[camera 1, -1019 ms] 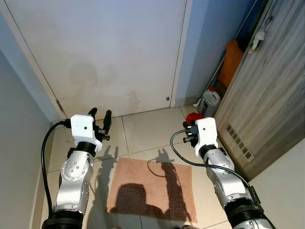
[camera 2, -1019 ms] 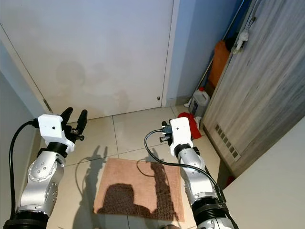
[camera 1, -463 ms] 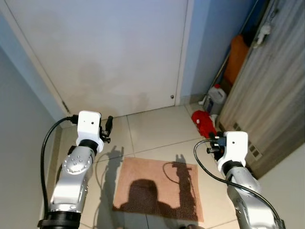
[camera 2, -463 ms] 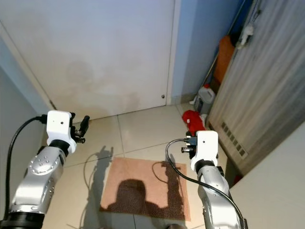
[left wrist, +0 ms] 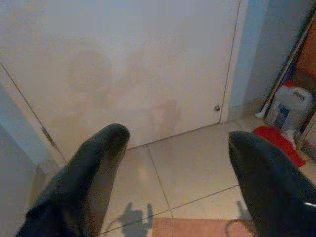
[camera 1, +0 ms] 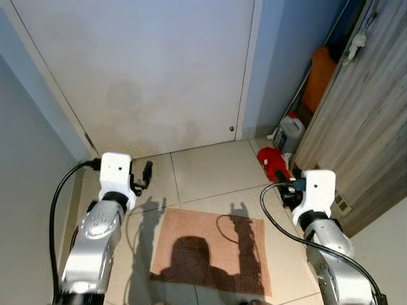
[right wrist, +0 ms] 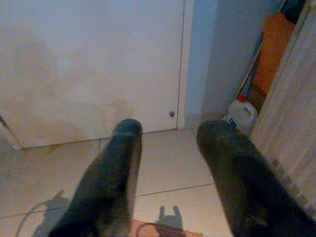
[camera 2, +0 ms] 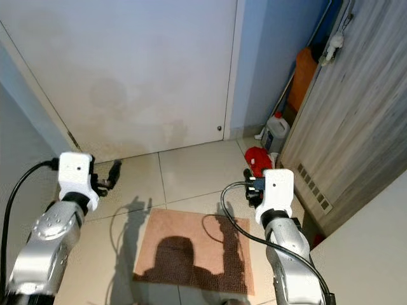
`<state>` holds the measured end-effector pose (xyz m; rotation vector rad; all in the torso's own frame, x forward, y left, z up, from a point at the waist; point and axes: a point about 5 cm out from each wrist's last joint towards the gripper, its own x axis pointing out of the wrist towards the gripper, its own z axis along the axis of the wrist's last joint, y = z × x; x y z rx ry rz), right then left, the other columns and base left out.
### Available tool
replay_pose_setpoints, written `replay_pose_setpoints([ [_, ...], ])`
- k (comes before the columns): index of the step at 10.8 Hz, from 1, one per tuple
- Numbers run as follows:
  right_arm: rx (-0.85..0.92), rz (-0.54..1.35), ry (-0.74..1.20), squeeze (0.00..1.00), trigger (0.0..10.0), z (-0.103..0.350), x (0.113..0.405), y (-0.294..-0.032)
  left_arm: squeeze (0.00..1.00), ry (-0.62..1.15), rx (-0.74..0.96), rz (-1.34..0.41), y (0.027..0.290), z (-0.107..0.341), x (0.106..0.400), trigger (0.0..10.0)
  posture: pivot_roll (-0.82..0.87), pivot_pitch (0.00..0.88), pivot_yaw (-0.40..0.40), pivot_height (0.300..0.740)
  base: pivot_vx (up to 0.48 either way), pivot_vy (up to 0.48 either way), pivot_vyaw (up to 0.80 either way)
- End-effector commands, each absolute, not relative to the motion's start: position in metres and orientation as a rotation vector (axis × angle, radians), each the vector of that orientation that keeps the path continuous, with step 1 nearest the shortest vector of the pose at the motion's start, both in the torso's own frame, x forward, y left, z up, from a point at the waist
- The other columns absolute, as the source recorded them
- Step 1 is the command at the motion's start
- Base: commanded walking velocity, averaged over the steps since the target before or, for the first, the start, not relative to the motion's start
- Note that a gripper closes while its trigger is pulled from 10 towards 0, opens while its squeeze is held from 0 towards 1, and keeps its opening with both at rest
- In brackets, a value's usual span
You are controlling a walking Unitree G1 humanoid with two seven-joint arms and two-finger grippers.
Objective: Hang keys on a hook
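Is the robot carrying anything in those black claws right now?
No. The left gripper and right gripper both stand open with nothing between their fingers.

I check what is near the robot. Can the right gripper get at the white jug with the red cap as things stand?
Probably yes, after a forward move. The right gripper is open and holds nothing, and a red cloth lies on the floor between it and the white jug. The jug stands in the corner, beside the wooden cabinet and a red cloth.

left arm lowered; right claw (right wrist: 168, 168) now nearer the cabinet (camera 1: 356, 127).
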<state>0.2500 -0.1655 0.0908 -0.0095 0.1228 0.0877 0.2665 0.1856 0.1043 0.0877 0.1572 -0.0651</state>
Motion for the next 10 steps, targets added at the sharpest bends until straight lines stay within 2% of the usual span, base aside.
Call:
replay_pose_setpoints([
  [1,-0.010,0.115,0.111,1.00,10.0,0.095,0.253,-0.162,1.00,0.153,0.078,-0.045,0.189,0.107,0.264,10.0,-0.03,0.000,0.009,0.740,0.000,0.000,0.00],
  [3,-0.006,0.146,0.119,1.00,10.0,0.094,0.257,-0.157,1.00,0.153,0.084,-0.022,0.192,0.107,0.258,10.0,0.00,0.000,-0.018,0.740,0.000,0.000,0.00],
  [4,-0.037,0.117,0.147,1.00,10.0,0.090,0.259,-0.159,1.00,0.143,0.124,-0.019,0.193,0.110,0.257,10.0,0.01,0.000,-0.026,0.740,0.000,0.000,-0.77],
  [5,-0.029,0.112,0.158,0.75,10.0,0.089,0.259,-0.158,0.20,0.110,0.139,-0.028,0.191,0.114,0.255,10.0,0.01,0.000,-0.028,0.740,0.000,0.000,-0.77],
  [6,-0.036,0.113,0.157,0.01,10.0,0.089,0.259,-0.158,0.00,0.099,0.156,-0.033,0.191,0.114,0.254,10.0,0.01,0.000,-0.029,0.740,0.000,0.000,-0.78],
  [10,-0.082,0.070,0.174,0.00,10.0,0.086,0.258,-0.163,0.00,0.007,0.174,0.056,0.193,0.120,0.256,10.0,0.02,0.000,-0.033,0.740,0.000,0.000,-0.80],
])
